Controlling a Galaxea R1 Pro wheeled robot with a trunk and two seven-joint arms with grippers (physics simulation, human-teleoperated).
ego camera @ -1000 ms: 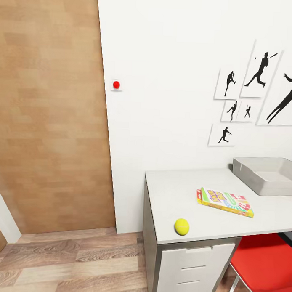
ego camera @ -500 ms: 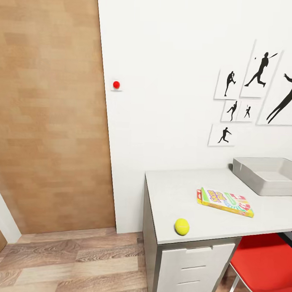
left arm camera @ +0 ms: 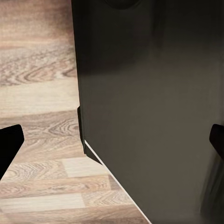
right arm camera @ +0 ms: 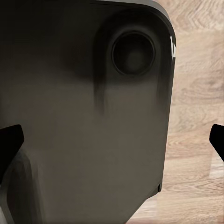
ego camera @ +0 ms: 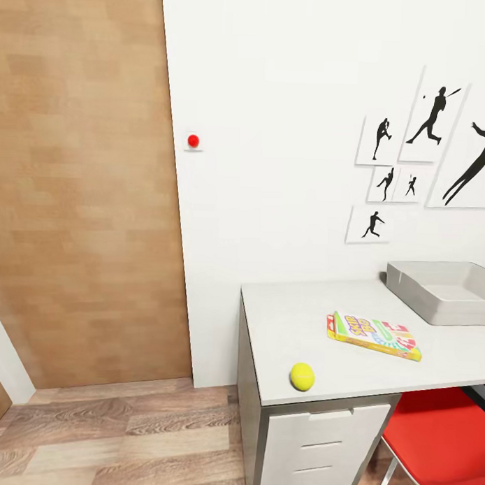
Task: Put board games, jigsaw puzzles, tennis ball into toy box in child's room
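On the bench (ego camera: 296, 314), the ball (ego camera: 302, 376) sits near the front edge, a game box (ego camera: 373, 335) lies mid-top, and the toy box (ego camera: 443, 291) stands at the back right. Both pincers, left (left arm camera: 112, 144) and right (right arm camera: 112, 140), are spread apart over the robot's dark base (left arm camera: 154, 102) and wood floor (left arm camera: 37, 172).

The desk (ego camera: 296, 321) carries one ball (ego camera: 302, 376), one game box (ego camera: 373, 335) and one bin (ego camera: 443, 291). Six pictures (ego camera: 432, 116) hang above; one red chair (ego camera: 438, 438) stands below.
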